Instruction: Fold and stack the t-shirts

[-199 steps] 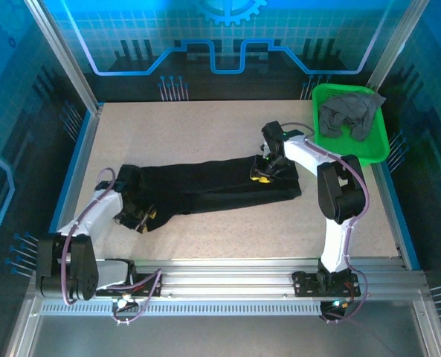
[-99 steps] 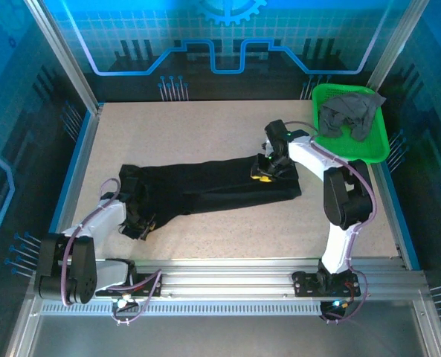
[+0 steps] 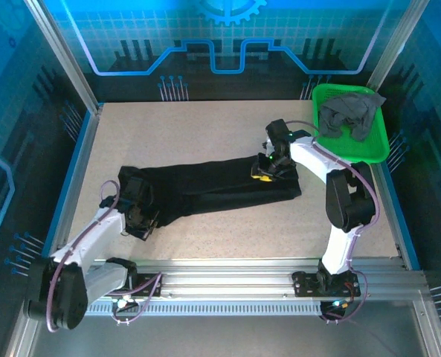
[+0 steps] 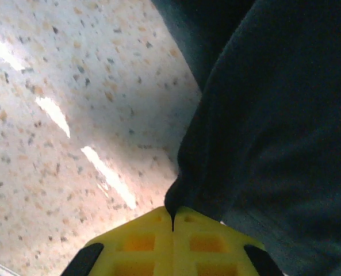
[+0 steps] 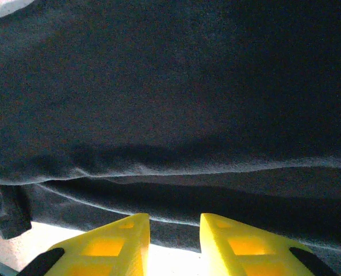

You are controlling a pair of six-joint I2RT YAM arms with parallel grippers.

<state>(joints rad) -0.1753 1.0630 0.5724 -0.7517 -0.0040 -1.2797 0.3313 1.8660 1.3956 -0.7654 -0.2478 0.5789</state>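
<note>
- Black t-shirt (image 3: 205, 190): soft matt cloth, fine knit, faintly lint-flecked up close.
- Grey t-shirt (image 3: 350, 111): matt cloth, crumpled.
- Basket (image 3: 376, 150): bright green plastic mesh, slight sheen.
- Surface (image 3: 190, 134): smooth, speckled beige, stone-look; glossy glare streaks.
- Left tool (image 4: 172, 218), right tool (image 5: 175, 223): yellow plastic, matt.
- Front rail (image 3: 227, 277): bare grooved metal, satin.

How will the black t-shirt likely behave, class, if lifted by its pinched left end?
Probably floppy: the black t-shirt lies in soft folds on the table, so it should sag below the left gripper. Likely light, since a small fingertip pinch bunches its edge. It may drag, as most of it lies flat along the table.
</note>
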